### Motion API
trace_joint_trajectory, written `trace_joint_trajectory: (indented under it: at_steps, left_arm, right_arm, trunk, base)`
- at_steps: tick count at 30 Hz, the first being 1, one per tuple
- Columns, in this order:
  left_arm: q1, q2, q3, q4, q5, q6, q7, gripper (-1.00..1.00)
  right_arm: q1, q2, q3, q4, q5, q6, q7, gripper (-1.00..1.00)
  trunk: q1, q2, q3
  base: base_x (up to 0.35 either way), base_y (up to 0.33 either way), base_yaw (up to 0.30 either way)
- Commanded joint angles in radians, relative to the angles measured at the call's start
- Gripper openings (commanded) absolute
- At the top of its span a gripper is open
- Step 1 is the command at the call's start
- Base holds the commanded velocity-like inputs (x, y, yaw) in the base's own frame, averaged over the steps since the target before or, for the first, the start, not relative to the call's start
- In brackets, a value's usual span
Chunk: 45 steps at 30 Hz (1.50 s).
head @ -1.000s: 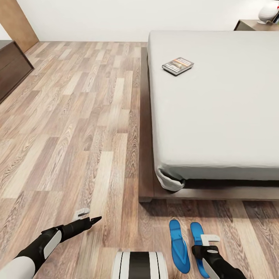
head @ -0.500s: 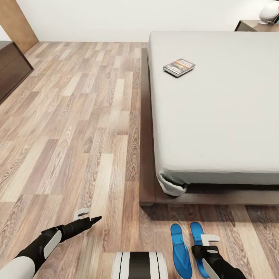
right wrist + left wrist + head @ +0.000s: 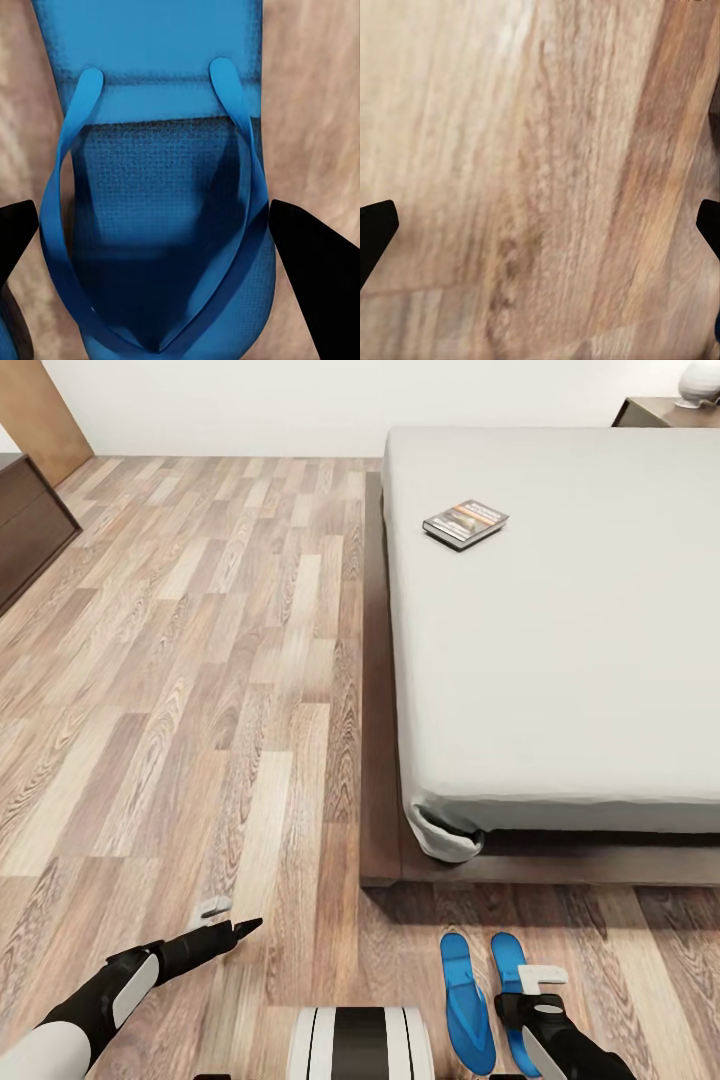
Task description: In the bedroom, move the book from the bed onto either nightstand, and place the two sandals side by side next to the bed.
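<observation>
The right gripper [image 3: 530, 978] hangs open just above the outer of the two sandals [image 3: 512, 1000]; in the right wrist view its dark fingertips [image 3: 311, 247] stand wide to either side of that blue sandal [image 3: 161, 187], with the straps between them and nothing clamped. The other sandal [image 3: 466, 1000] lies just beside it on the wood-plank floor [image 3: 200, 660], the pair parallel and close to the foot corner of the bed [image 3: 560, 690]. The left gripper [image 3: 225, 922] is also open and empty, held low over bare planks, and the left wrist view shows its fingertips [image 3: 375, 232] spread at the picture's edges with only floor [image 3: 532, 180] between. Over the last second neither arm has shifted against the robot's body, yet the whole head view has slid a little: the sandals sit slightly lower toward the frame's edge, and the book [image 3: 465, 523] has shifted only slightly in the frame, so the camera has moved, not the things. That suggests the sandals are already set side by side next to the bed and that this half of the task looks done. The book lies flat on the grey mattress near the far left edge, untouched, and a nightstand [image 3: 665, 412] shows at the bed's far corner. The next call is probably to back the right gripper off the sandal and go for the book.
</observation>
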Motion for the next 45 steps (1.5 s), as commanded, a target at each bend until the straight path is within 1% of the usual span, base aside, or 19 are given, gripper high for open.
trace_joint_trajectory:
  at_steps: [1,3,27,28,41,45]
  left_arm:
    - [0.000,0.001,-0.004,-0.001,0.011,0.009,0.000,1.00]
    - [0.000,0.001,-0.004,-0.001,0.011,0.009,0.000,1.00]
    - [0.000,0.001,-0.004,-0.001,0.011,0.009,0.000,1.00]
    - [0.000,0.001,-0.004,-0.001,0.011,0.009,0.000,1.00]
    - [0.000,0.001,-0.004,-0.001,0.011,0.009,0.000,1.00]
    - [0.000,0.001,-0.004,-0.001,0.011,0.009,0.000,1.00]
  right_arm:
    - [0.000,-0.001,0.008,-0.003,-0.007,0.006,-0.008,-1.00]
    - [0.000,-0.001,0.008,-0.003,-0.007,0.006,-0.008,-1.00]
    - [0.000,-0.001,0.010,-0.003,-0.007,0.006,-0.008,-1.00]
    - [0.000,-0.001,0.010,-0.003,-0.007,0.006,-0.008,1.00]
    - [0.000,-0.001,0.010,-0.004,-0.007,0.005,-0.008,1.00]
    - [0.000,-0.001,0.010,-0.004,-0.007,0.005,-0.008,1.00]
  trunk:
    - [0.000,0.000,-0.004]
    - [0.001,-0.001,-0.012]
    - [0.001,-0.001,-0.012]
    - [0.001,-0.001,-0.012]
    - [0.001,-0.001,-0.012]
    - [-0.001,0.000,0.003]
  base:
    - [0.000,0.000,0.000]
    - [0.000,0.000,0.000]
    - [0.000,0.000,0.000]
    - [0.000,0.000,0.000]
    - [0.000,0.000,0.000]
    - [0.000,0.000,0.000]
